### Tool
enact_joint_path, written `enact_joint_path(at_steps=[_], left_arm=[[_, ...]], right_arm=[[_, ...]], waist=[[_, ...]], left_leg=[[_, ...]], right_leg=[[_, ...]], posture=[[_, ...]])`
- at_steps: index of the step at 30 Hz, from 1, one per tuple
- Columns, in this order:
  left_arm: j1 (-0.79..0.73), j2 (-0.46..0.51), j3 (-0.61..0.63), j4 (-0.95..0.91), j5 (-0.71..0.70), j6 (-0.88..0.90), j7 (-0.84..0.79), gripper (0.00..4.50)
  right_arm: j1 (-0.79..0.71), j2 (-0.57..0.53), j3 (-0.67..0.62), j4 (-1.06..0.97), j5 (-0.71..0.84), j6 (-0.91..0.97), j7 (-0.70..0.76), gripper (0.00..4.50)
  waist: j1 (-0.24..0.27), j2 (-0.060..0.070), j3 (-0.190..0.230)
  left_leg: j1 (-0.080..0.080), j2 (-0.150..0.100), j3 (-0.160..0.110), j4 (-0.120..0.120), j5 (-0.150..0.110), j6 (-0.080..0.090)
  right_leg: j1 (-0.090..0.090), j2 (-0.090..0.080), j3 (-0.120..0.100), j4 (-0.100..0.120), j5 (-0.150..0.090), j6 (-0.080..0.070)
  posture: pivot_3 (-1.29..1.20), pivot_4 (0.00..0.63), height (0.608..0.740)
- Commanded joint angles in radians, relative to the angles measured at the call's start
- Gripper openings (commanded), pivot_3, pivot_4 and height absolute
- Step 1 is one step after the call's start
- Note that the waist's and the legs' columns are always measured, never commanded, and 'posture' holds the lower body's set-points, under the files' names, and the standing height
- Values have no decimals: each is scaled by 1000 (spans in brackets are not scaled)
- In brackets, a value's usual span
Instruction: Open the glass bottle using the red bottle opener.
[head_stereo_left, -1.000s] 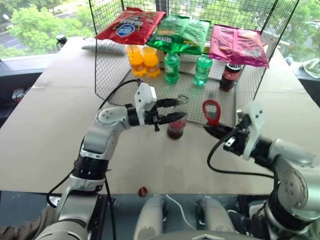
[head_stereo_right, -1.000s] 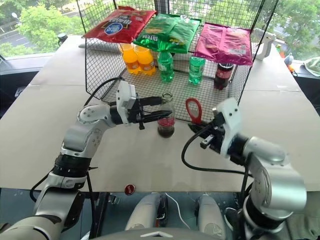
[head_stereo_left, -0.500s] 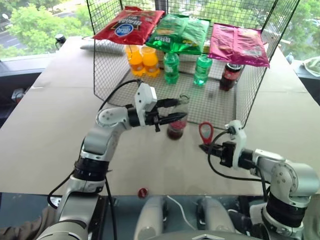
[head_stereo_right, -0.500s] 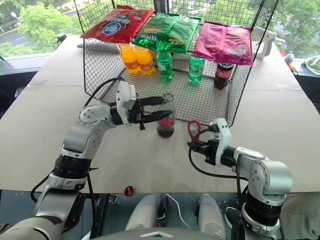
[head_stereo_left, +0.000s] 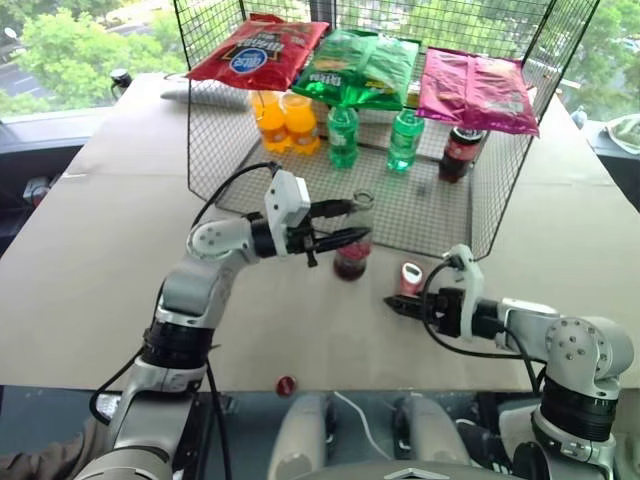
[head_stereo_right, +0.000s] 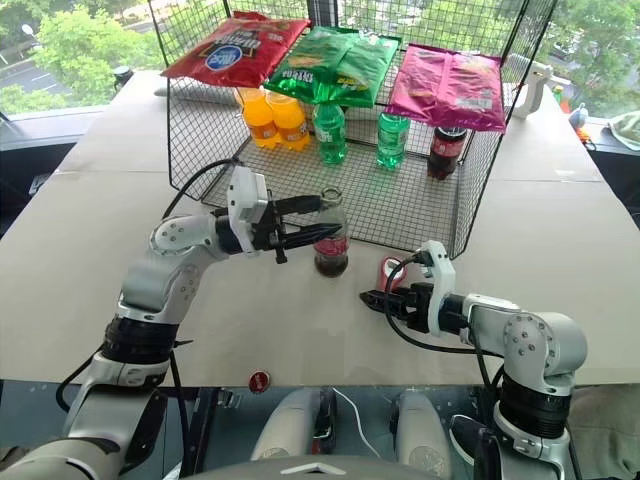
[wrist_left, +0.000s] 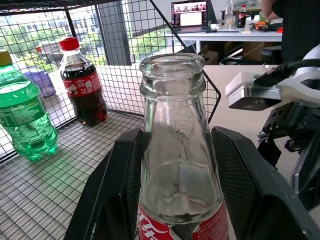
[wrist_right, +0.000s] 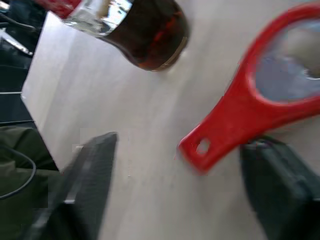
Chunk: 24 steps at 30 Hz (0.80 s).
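— Beige table (head_stereo_left: 90, 250) under everything, right? What's nearest?

— A small red cap (head_stereo_left: 286, 384) at the near edge. Just beyond it, to the right, the right gripper (head_stereo_left: 392, 303) sits low over the table, pointing left.

— Is it gripping anything?

— No. In the right wrist view its fingers (wrist_right: 85, 172) stand wide apart, and the opener (wrist_right: 250, 112) stands tilted up on the table just past their tips, handle end down, touching neither as far as I can tell.

— Where's the opener from above?

— Tilted up on the table (head_stereo_right: 390, 270), just beside the right gripper, a little right of the bottle.

— And the bottle?

— The bottle (head_stereo_left: 354, 240) stands upright on the table in front of the wire cage. Dark liquid low down, red label band, mouth uncapped. The left gripper (head_stereo_left: 345, 223) reaches in level from the left, and its fingers (wrist_left: 120, 185) are clamped on the bottle's shoulder, one on each side.

— Further back?

— The wire cage (head_stereo_left: 215, 140) holds two orange bottles (head_stereo_left: 285, 122), two green bottles (head_stereo_left: 343, 135) and a dark bottle with a red cap (head_stereo_left: 459, 152). Three snack bags lie on top: red (head_stereo_left: 260, 50), green (head_stereo_left: 360, 68), pink (head_stereo_left: 476, 90). Trees show through the windows behind.
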<state>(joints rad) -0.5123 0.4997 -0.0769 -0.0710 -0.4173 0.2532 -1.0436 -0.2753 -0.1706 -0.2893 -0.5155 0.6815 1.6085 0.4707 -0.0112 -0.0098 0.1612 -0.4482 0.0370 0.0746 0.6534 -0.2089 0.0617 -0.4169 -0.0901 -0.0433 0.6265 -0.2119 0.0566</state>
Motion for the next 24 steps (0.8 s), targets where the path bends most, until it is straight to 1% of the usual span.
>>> enact_joint_path(at_steps=[1,6,9,14,15,16,17,19,20,24], left_arm=[[19,17,10,-15,9,18,16,1977],[27,22,15,-29,4,23,24,1977],[34,26,16,-41,-2,35,23,1977],[35,30,19,-42,-10,44,23,1977],[35,31,20,-41,-9,43,23,2677],[34,31,21,-41,-8,42,23,2894],[35,31,23,-41,-8,42,25,3391],[37,31,26,-45,-6,43,27,4130],[38,31,26,-46,-5,43,28,4130],[41,31,28,-56,-4,46,31,4130]], right_arm=[[2,-99,5,-69,-41,-11,-63,4471],[41,-229,107,-146,-68,-150,-60,4471],[58,-261,133,-179,-97,-255,-67,4471],[78,-286,176,-193,-134,-387,-68,4471],[80,-295,186,-195,-144,-417,-65,4500],[82,-303,194,-195,-151,-439,-63,4500],[84,-309,201,-199,-153,-467,-55,4500],[88,-310,204,-203,-151,-510,-46,4500],[91,-313,206,-202,-151,-526,-43,4500],[101,-327,222,-199,-155,-577,-31,4500]], waist=[[4,1,0],[2,1,0],[1,1,0],[1,1,0],[1,1,0],[1,1,1],[1,1,1],[4,1,1],[4,1,1],[4,1,1]], left_leg=[[0,0,0,0,0,0],[-1,-1,0,-1,0,0],[-1,0,0,-2,2,4],[-1,0,0,-3,2,4],[-1,0,0,-3,2,4],[-1,0,0,-2,2,4],[-2,0,0,-2,2,4],[-4,0,0,-2,2,4],[-5,0,0,-2,2,4],[-5,0,1,-3,2,4]], right_leg=[[0,-1,0,0,0,0],[-1,-1,-1,-1,0,0],[-1,1,0,-1,0,0],[-1,1,0,-2,-1,1],[-1,1,0,-2,-2,3],[-1,1,0,-2,-2,3],[-1,1,0,-2,-2,3],[-3,1,0,-2,-2,2],[-3,1,0,-2,0,0],[-4,2,0,-2,0,0]], posture=[[0,150,740],[0,150,740],[0,150,740],[0,150,740],[0,150,740],[0,150,740],[0,150,740],[0,150,740],[0,150,740],[0,150,740]])
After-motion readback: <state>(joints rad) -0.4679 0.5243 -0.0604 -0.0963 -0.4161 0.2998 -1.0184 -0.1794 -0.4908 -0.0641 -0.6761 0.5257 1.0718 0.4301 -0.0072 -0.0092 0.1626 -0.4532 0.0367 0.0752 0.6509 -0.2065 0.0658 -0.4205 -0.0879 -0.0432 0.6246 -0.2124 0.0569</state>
